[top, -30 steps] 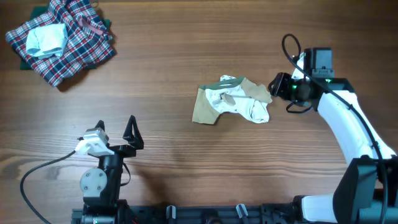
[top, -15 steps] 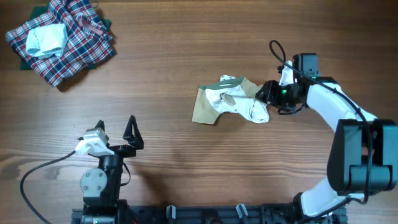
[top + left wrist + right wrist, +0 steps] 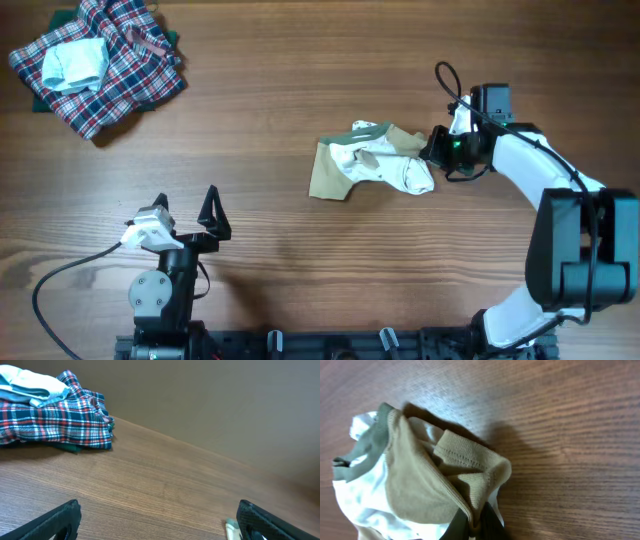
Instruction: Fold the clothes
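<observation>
right gripper (image 3: 473,529): closed, pinching a tan fold of garment (image 3: 372,162) | garment: crumpled, white with tan panels, green collar; right of centre on table (image 3: 300,260) | left gripper (image 3: 186,206): wide open, empty, near left

blocked: plaid heap (image 3: 98,62) far-left corner, garment (image 3: 372,160) centre-right | free: table (image 3: 250,130) between

Left arm (image 3: 160,285) folded low over its base. Left gripper (image 3: 186,205) fingers spread wide apart. Right arm (image 3: 545,175) stretched out, elbow bent, wrist turned inward. Right gripper (image 3: 435,148) fingers pinched together on a fold of the clothes (image 3: 420,475).
</observation>
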Motion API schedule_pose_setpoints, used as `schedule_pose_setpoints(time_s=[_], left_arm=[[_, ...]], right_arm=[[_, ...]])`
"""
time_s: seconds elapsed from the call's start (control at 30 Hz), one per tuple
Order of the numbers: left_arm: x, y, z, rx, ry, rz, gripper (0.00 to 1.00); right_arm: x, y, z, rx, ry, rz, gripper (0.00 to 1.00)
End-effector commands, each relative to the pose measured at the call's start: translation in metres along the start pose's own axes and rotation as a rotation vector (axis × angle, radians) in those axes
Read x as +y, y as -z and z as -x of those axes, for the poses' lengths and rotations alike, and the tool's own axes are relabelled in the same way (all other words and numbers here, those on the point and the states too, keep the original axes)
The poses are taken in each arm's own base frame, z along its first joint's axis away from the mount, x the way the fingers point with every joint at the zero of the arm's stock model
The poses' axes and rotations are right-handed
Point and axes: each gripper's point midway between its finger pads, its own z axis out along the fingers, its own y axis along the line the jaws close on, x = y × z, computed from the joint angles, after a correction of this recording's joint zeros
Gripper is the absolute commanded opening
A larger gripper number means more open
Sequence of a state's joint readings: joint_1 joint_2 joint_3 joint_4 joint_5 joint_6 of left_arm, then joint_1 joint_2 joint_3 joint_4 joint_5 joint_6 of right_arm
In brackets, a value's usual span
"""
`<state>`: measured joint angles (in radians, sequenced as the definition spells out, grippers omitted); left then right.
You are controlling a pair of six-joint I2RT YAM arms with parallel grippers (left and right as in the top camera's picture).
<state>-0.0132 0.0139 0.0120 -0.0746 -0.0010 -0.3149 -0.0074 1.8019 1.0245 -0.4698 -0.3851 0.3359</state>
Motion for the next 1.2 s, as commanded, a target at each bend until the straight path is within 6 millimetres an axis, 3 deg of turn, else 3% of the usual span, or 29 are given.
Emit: schedule_pose_setpoints(time_s=[0.0, 0.07, 0.33, 0.47, 0.67, 1.0, 1.17], left_arm=[[-0.002, 0.0, -0.003, 0.005, -0.02, -0.015, 1.0], [-0.002, 0.0, -0.003, 0.005, -0.02, -0.015, 1.0], [-0.002, 0.0, -0.003, 0.005, -0.02, -0.015, 1.0], [-0.002, 0.0, -0.003, 0.005, -0.02, -0.015, 1.0], [-0.002, 0.0, -0.003, 0.005, -0.02, -0.015, 1.0], [-0.002, 0.0, -0.003, 0.005, -0.02, -0.015, 1.0], [-0.002, 0.0, -0.003, 0.005, -0.02, -0.015, 1.0]], right_arm=[[0.031, 0.035, 0.032, -0.122, 0.052, 0.061, 0.04], [0.037, 0.043, 0.04, -0.159, 0.068, 0.074, 0.05], [0.043, 0.047, 0.054, -0.217, 0.042, 0.097, 0.06], [0.03, 0.047, 0.058, -0.244, 0.032, 0.02, 0.08], [0.012, 0.048, 0.06, -0.261, 0.023, -0.08, 0.37], [0.011, 0.047, 0.059, -0.26, 0.022, -0.08, 0.38], [0.003, 0.037, 0.051, -0.23, 0.01, -0.097, 0.38]])
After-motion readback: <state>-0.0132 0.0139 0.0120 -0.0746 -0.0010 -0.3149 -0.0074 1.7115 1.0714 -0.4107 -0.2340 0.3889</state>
